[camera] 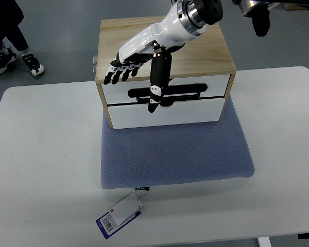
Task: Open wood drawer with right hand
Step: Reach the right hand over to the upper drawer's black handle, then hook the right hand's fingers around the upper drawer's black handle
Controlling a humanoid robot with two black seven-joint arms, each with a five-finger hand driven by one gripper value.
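While your right hand hovers over the wood drawer box at twelve o'clock on the blue mat, its fingers hang loose, gripping nothing, and the thumb points down across the upper drawer's dark handle slot. You look to be at the reach step; next, hook the slot and pull toward six o'clock.

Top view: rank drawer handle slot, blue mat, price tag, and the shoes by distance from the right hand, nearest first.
From the right hand:
1. Drawer handle slot: the thumb hangs right at it, on the upper drawer front.
2. Blue mat: under and in front of the drawer box.
3. Price tag: at the mat's near left corner.
4. Shoes: on the floor, far left, farthest.
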